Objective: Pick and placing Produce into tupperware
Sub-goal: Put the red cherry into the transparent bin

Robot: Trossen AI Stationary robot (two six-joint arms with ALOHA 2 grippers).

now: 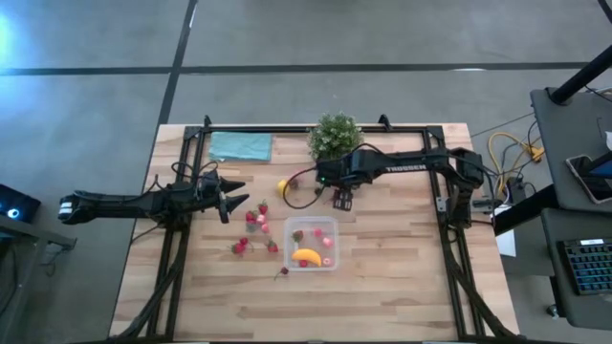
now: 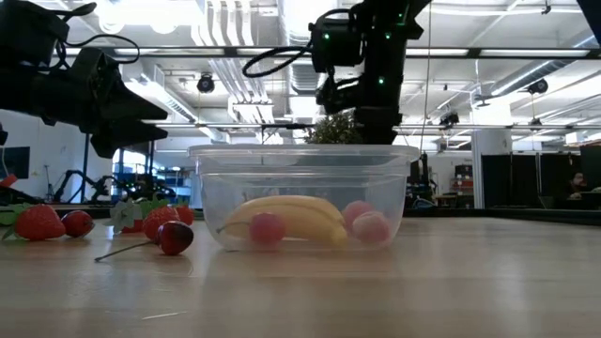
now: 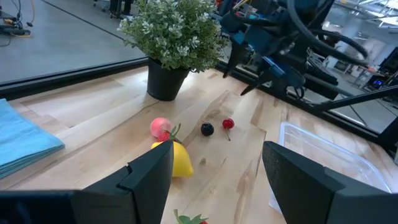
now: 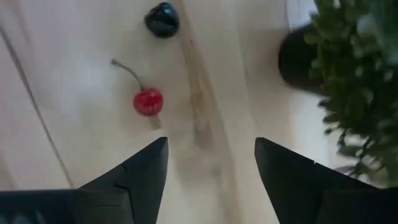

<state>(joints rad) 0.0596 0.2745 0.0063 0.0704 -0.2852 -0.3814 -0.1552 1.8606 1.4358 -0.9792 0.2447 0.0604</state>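
Since the right gripper (image 1: 342, 201) hangs with its fingers apart and nothing between them above the red cherry (image 4: 148, 101), I'd say the step in hand is picking that cherry. Best bet: drop straight down, centre the round body rather than the stem, and avoid the dark berry (image 4: 162, 19) next to it. The tupperware (image 1: 311, 243) sits close by with the banana (image 1: 306, 256) and a few pink pieces already inside. The left gripper (image 1: 226, 204) waits open and empty near the strawberries (image 1: 256, 218). Only the low view shows how high the container's wall (image 2: 302, 196) is to clear; both wrist views show the cherry's stem.
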